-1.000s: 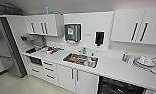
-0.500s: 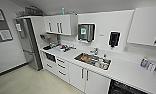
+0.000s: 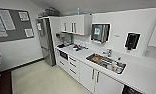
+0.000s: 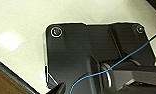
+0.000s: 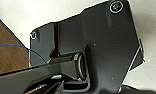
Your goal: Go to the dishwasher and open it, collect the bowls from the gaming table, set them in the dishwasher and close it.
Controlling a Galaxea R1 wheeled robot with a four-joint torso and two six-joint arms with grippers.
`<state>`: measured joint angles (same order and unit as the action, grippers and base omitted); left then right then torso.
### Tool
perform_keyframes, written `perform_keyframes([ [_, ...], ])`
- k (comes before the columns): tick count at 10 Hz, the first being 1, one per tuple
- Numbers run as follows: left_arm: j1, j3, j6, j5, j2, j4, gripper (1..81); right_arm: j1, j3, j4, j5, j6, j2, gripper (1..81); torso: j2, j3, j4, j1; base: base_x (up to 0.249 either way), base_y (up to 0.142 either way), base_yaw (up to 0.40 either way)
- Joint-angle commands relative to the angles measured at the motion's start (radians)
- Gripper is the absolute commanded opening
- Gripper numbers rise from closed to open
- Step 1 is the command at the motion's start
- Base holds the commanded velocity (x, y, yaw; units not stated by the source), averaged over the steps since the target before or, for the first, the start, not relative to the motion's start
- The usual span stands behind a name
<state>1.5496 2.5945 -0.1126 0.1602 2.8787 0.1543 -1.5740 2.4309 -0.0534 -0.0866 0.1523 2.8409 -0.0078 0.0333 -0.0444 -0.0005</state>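
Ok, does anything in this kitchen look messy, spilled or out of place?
Nothing spilled or broken. The steel sink holds unwashed items, one orange-brown, and small clutter sits on the white countertop near the tall steel fridge.

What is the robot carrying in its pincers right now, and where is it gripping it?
That cannot be told. Both wrist views show the robot's own dark plate above a pale floor, with no bowl or other object in sight. The head view shows a kitchen counter with a sink.

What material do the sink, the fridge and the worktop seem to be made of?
The sink looks like stainless steel: grey basin with a metallic sheen. The tall fridge seems brushed steel too, grey with soft vertical reflections. The worktop is smooth, plain white, perhaps laminate or solid surface; the look leaves that open.
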Motion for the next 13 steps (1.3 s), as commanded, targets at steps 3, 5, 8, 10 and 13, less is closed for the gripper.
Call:
perform_keyframes([
  [3, -0.041, 0.004, -0.004, -0.050, -0.008, 0.011, 81.1, 0.039, -0.013, -0.014, 0.045, -0.007, -0.002, 81.1, 0.000, 0.000, 0.000, 0.001, 0.000, 0.000, 0.384],
  [5, -0.041, 0.007, -0.002, -0.050, -0.005, 0.011, 81.1, 0.036, -0.013, -0.014, 0.045, -0.005, -0.004, 81.1, 0.000, 0.000, 0.000, 0.001, 0.000, 0.000, 0.384],
  [8, -0.041, 0.007, 0.001, -0.050, -0.004, 0.011, 81.1, 0.030, -0.013, -0.014, 0.044, -0.005, -0.010, 81.1, 0.000, 0.000, 0.000, 0.001, 0.000, 0.000, 0.384],
  [10, -0.041, 0.016, 0.001, -0.050, -0.001, 0.010, 81.1, 0.022, -0.013, -0.013, 0.016, -0.005, -0.016, 81.1, 0.000, 0.000, 0.000, 0.001, 0.000, 0.000, 0.384],
  [13, -0.041, 0.029, 0.001, -0.050, 0.013, 0.007, 81.1, 0.022, -0.013, -0.014, 0.016, -0.005, -0.013, 81.1, 0.000, 0.000, 0.000, 0.001, 0.000, 0.000, 0.384],
])
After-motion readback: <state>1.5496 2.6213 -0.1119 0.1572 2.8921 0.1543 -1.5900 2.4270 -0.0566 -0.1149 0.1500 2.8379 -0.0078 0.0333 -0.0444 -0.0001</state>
